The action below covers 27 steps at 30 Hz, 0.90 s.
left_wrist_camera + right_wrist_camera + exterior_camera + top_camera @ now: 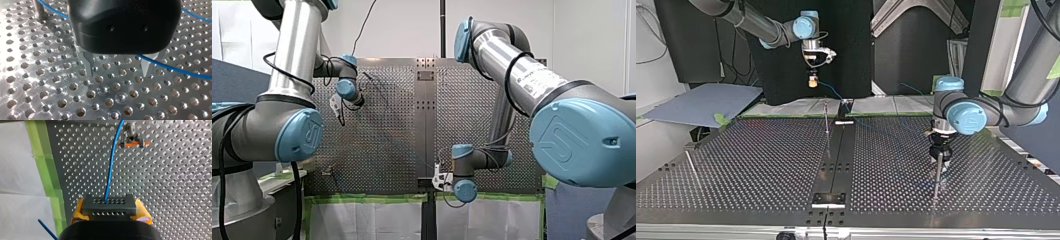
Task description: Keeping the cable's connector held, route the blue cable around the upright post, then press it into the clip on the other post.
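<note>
— Clamped on connector (109, 207) w/ right gripper (110, 211); blue cable (111, 165) running ahead, clip (132, 141) just beyond.
— Spread open on left gripper (118, 68), cable by one finger, post (40, 11) beside. Close low, sweep round post, no yanking.

Setting: robotics lab, probably. Evidence: perforated metal table (761, 165); two industrial arms, my left arm (292, 65) and my right arm (532, 80); green tape (362, 198) along the table edge; black backdrop (846, 45); bare white walls (592, 40).

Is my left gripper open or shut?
Open: the left gripper has its metal fingers wide apart, perforated table visible between them.
</note>
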Motion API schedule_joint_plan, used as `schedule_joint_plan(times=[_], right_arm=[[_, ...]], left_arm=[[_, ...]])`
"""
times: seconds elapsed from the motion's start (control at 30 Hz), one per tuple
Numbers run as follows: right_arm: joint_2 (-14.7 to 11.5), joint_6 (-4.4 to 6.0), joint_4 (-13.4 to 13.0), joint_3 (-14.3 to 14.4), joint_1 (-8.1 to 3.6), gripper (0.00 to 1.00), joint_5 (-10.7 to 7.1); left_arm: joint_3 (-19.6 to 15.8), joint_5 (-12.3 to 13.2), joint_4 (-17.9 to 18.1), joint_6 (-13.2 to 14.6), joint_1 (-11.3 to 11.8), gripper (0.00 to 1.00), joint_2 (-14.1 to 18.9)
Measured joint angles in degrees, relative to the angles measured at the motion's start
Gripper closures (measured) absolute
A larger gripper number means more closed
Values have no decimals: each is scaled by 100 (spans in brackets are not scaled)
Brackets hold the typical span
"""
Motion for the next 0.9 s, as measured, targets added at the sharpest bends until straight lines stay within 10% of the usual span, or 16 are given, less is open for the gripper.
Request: schedule_joint_plan(times=[0.5, 0.77, 0.9], right_arm=[[21, 132, -805, 878, -316, 100, -31], [29, 394, -1119, 1294, -647, 100, -381], [31, 364, -1215, 1444, -873, 100, -609]], left_arm=[[0, -58, -66, -2, -48, 7, 0], [0, -62, -94, -2, -57, 7, -1], [0, -70, -111, -18, -68, 4, 0]])
